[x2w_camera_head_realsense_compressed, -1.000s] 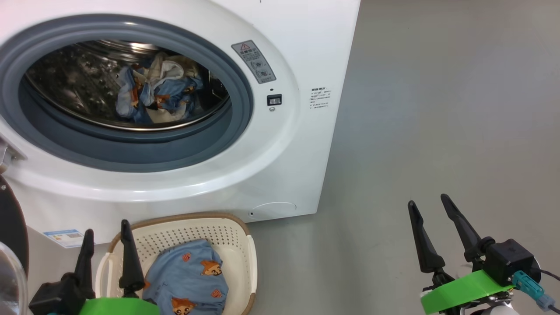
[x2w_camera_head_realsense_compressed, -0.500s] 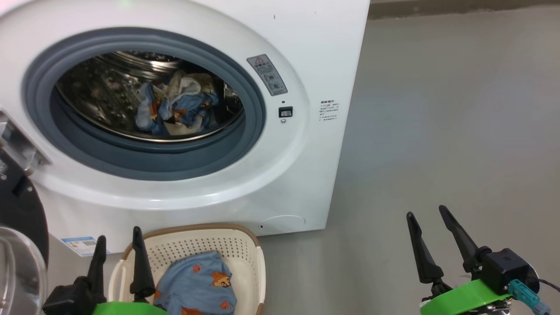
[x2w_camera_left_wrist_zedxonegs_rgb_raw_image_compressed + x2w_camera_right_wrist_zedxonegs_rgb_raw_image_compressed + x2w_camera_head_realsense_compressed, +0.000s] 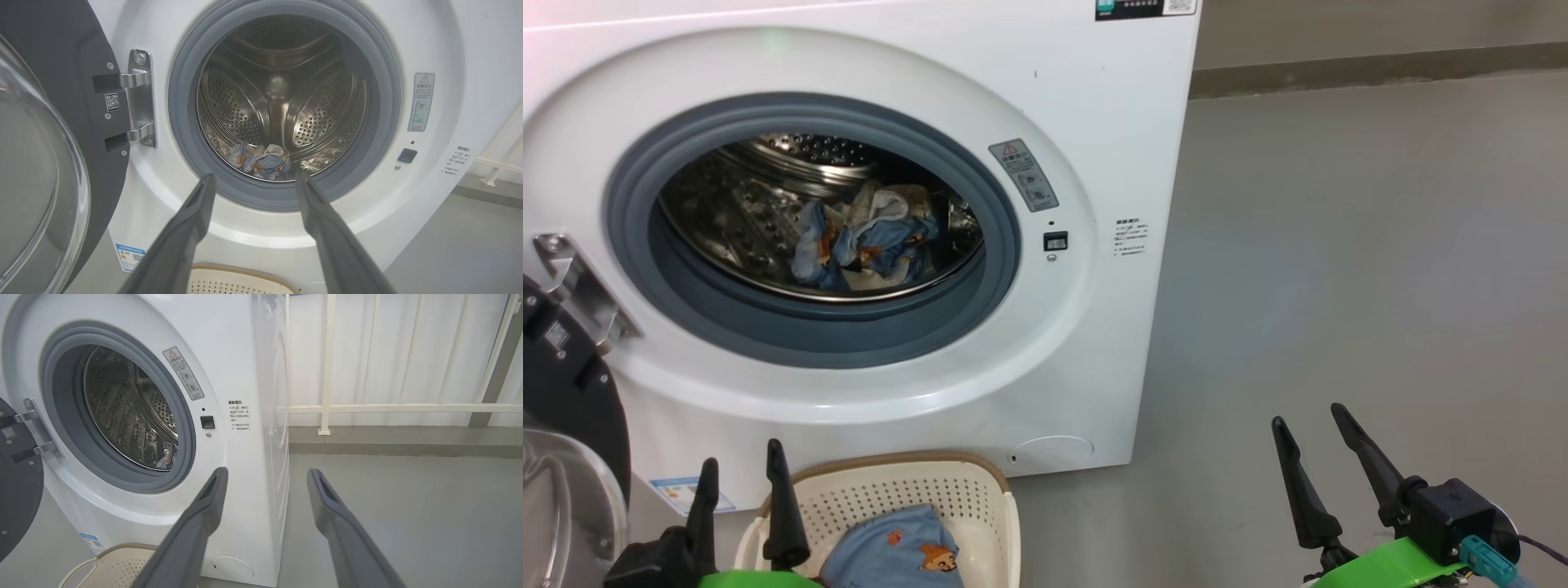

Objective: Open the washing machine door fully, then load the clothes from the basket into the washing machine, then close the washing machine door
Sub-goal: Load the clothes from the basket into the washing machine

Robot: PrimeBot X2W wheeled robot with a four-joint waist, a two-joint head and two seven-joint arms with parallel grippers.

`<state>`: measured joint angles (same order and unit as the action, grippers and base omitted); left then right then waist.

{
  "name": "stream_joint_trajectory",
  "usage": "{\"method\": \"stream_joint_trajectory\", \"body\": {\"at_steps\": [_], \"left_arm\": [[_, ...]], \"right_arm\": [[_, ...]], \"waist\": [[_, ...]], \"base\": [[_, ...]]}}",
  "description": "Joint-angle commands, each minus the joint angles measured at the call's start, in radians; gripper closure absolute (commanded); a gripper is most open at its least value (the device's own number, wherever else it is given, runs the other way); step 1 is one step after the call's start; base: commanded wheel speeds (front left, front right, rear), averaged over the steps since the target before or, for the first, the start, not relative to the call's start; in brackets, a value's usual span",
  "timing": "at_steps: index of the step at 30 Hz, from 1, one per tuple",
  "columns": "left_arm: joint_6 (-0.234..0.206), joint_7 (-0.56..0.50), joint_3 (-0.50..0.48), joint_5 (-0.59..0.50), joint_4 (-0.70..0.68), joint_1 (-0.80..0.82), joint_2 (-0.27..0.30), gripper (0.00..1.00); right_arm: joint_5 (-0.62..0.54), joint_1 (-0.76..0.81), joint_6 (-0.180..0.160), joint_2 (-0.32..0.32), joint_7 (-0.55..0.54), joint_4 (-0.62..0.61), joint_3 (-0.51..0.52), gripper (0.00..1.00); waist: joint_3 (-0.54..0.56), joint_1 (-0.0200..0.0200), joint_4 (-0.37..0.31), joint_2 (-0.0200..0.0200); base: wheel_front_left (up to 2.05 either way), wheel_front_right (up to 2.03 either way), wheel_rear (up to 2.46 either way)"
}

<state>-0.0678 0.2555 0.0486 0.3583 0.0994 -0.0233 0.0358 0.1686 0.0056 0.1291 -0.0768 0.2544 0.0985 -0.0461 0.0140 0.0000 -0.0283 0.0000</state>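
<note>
Blue cartoon-print garment (image 3: 894, 555) lies limp in the basket (image 3: 984, 506), looks soft and light, best pinched at a raised fold; left gripper (image 3: 741, 454) hovers beside it, fingers apart and empty, right gripper (image 3: 1305, 414) likewise, over the floor (image 3: 1339, 245)

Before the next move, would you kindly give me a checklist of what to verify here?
1. ok: washing machine door stands wide open.
2. ok: drum mouth unobstructed; a bundle of clothes lies inside.
3. not ok: basket is not empty; a blue garment lies in it.
4. ok: left gripper open and empty, by the basket.
5. ok: right gripper open and empty, over the floor.
6. cannot tell: more clothing under the blue garment.
</note>
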Motion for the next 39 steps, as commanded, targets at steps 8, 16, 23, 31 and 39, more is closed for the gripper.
{"method": "stream_joint_trajectory", "body": {"at_steps": [8,16,23,31,39], "left_arm": [[-0.011,0.006,-0.033,0.016,-0.025,0.005,0.014,0.00],[-0.006,0.006,-0.047,0.012,-0.025,-0.003,0.014,0.00],[-0.006,0.006,-0.050,0.012,-0.024,-0.015,0.014,0.00],[-0.006,0.006,-0.050,0.008,-0.029,-0.014,0.014,0.00],[-0.005,0.006,-0.044,0.003,-0.014,-0.008,0.014,0.00]], "right_arm": [[-0.010,0.012,0.002,0.001,0.007,-0.023,-0.013,0.00],[-0.014,0.020,0.002,-0.004,0.007,-0.024,-0.001,0.00],[-0.017,0.032,0.002,-0.002,0.007,-0.024,0.005,0.00],[-0.017,0.033,0.002,0.002,0.007,-0.028,0.003,0.00],[-0.017,0.035,0.002,0.005,0.007,-0.029,0.008,0.00]], "waist": [[0.019,0.0000,-0.010,0.0000],[0.029,0.0000,-0.008,0.0000],[0.042,0.0000,-0.008,0.0000],[0.034,0.0000,-0.008,0.0000],[0.016,0.0000,-0.002,0.0000]], "base": [[0.00,0.00,0.00],[0.00,0.00,0.00],[0.00,0.00,0.00],[0.00,0.00,0.00],[0.00,0.00,0.00]]}}
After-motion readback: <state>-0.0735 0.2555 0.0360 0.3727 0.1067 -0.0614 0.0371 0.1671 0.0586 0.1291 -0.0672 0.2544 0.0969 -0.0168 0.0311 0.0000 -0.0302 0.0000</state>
